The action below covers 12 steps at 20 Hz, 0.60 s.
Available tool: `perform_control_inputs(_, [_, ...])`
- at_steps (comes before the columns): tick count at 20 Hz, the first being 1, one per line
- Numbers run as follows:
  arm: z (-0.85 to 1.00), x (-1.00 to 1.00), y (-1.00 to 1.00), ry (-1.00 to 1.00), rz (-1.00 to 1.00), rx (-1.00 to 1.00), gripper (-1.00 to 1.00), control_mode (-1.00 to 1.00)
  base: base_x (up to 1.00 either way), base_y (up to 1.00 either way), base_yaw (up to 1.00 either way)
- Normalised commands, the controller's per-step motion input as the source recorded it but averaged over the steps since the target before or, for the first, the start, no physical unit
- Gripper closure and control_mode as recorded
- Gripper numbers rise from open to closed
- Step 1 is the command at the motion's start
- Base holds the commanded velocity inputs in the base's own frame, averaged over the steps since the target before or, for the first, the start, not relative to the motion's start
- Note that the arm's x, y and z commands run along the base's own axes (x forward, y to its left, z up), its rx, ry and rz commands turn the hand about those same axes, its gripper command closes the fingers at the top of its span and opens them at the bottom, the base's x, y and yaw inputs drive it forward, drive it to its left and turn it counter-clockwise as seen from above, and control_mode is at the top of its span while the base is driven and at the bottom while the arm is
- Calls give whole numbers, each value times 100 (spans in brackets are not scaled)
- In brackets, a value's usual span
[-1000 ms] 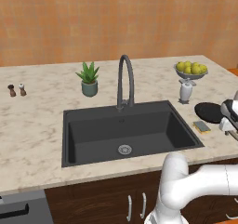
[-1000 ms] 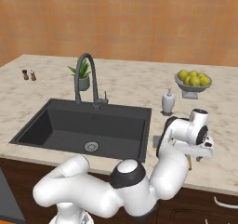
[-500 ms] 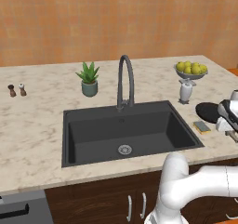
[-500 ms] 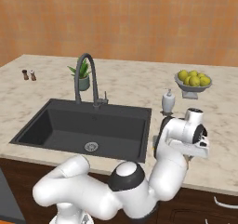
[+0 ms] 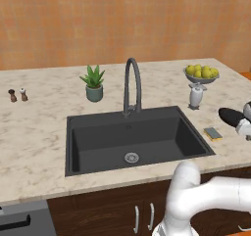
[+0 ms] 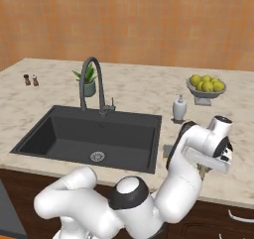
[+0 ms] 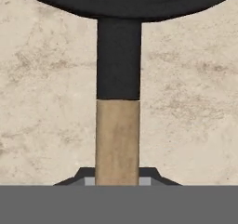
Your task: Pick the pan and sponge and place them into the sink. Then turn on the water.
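The pan [image 7: 119, 0] is held tilted over the marble counter, its black bowl at the top of the hand view and its long handle [image 7: 118, 139] running down to a tan end. My gripper [image 7: 118, 180] is shut on that tan end, with a dark fingertip on each side. In the left base view the pan [image 5: 230, 115] sits right of the sink [image 5: 98, 152], and the small sponge [image 5: 213, 133] lies between them near the basin's rim. The faucet [image 5: 132, 83] arches over the black basin, and no stream comes from it.
A bowl of lemons [image 5: 201, 73] and a white soap dispenser [image 5: 195, 96] stand behind the pan. A potted plant [image 5: 93, 83] sits left of the faucet. Two small shakers [image 5: 17, 95] stand at the far left. The counter's front edge runs just below the sink.
The jaws have closed onto the pan's handle. The hand shifted only slightly, and the pan tipped up while the sponge stayed in place.
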Motion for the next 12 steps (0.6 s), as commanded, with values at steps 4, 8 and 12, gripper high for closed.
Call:
perform_control_inputs(4, [100, -21, 16, -30, -2, 11, 100, -100, 0, 0, 0])
perform_control_inputs(8, [100, -11, 43, -35, -2, 8, 100, -100, 0, 0, 0])
perform_control_inputs(12, [100, -7, 52, -33, -1, 3, 100, -100, 0, 0, 0])
